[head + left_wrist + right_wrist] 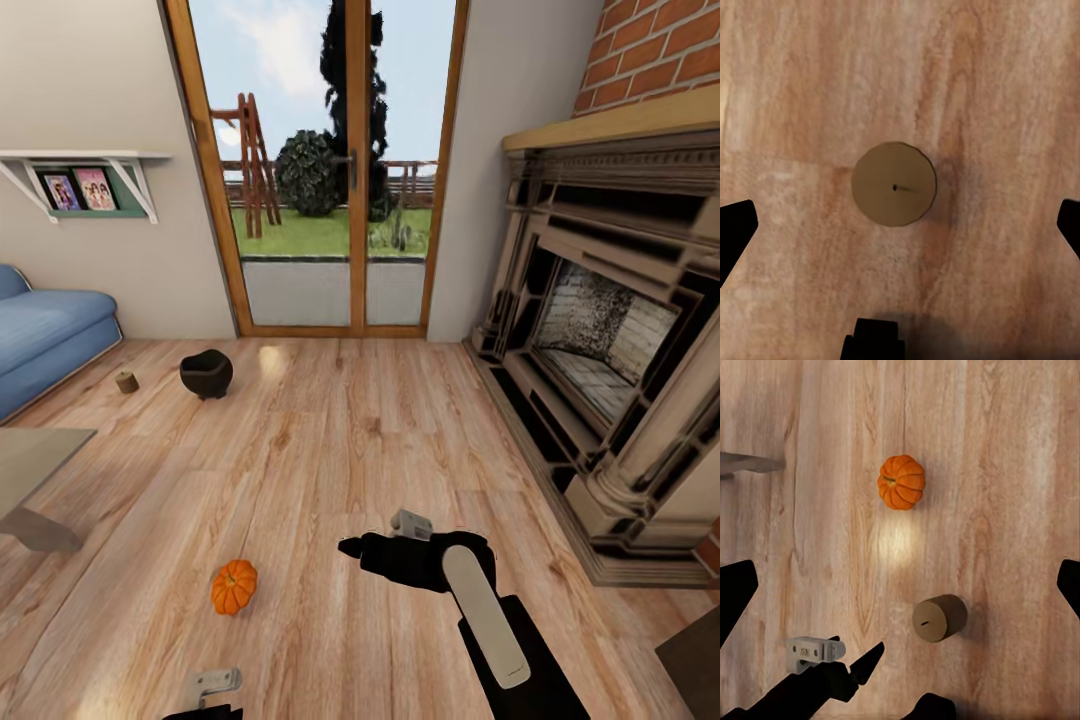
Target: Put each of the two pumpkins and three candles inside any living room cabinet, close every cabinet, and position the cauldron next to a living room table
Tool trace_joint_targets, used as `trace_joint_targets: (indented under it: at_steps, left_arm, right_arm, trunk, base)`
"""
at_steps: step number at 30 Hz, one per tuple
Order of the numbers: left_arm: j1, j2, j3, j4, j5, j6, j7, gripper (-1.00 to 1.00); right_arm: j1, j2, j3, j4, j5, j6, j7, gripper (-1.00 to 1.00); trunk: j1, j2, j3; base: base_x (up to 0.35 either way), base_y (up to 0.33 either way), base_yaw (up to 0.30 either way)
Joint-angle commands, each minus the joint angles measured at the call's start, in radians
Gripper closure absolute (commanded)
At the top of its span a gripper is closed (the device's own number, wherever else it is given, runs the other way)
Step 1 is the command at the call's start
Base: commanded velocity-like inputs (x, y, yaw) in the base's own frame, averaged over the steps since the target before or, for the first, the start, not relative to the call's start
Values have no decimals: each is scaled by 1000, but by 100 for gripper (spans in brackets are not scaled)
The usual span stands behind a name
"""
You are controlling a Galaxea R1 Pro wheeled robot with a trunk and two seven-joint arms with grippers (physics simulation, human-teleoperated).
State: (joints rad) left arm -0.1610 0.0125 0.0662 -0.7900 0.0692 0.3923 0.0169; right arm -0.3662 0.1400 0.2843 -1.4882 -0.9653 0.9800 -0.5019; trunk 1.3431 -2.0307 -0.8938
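Fireplace (600, 330) fills the right wall, glass doors (330, 170) straight ahead, blue sofa (45, 335) far left, tabletop (35, 455) corner at left edge. Wooden floor (330, 470) carries everything.

Cauldron (206, 373) stands upright on the floor near the sofa, mouth up, well apart from the arms. One candle (126, 381) stands just beside it, toward the sofa. One pumpkin (233, 586) sits on the floor between the two arms, nearer the left.

Right arm (490, 620) reaches forward low; right claw (352, 548) dark, tips pointing toward the pumpkin side. In the right wrist view its tips sit wide apart at the frame edges, nothing between: released. That view looks down on the pumpkin (901, 481) and a second candle (939, 618), with the left claw (862, 664) close by that candle.

Left wrist view: candle (894, 184) seen end-on, wick hole centred, so its long axis is vertical, pointing up at the camera. Left claw tips spread wide on both sides of it, not touching: released, empty.

Judgement: left arm is nearer, directly above the candle; a straight descent then closing looks like the coming move.
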Motion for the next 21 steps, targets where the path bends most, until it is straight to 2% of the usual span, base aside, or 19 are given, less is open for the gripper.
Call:
trace_joint_targets:
  at_steps: [1, 10, 13, 17, 21]
  left_arm:
    - [0, 0, 0, 0, 0, 0, 0, -100]
    - [0, 0, 0, 0, -1, 8, 1, -100]
    - [0, 1, 0, -6, 1, 15, 5, -100]
    - [0, 1, 0, -34, 3, 33, 11, -100]
    - [-27, 4, 0, -76, 4, 118, 12, -100]
  right_arm:
    - [0, 0, 2, 2, 1, -1, 0, -100]
    - [1, 1, 3, 2, -4, -3, 4, -100]
    - [1, 1, 8, -7, -5, -2, 26, -100]
    - [4, 1, 53, -13, -4, 0, 110, -100]
    - [5, 0, 69, -21, -3, 0, 197, -100]
  trunk:
    - [4, -7, -3]
    - [38, -70, -31]
    - [50, -91, -41]
    - [65, -119, -53]
    - [81, -147, -66]
  base:
    - [0, 0, 0]
    - [0, 0, 0]
    - [0, 0, 0]
    - [0, 0, 0]
    - [0, 0, 0]
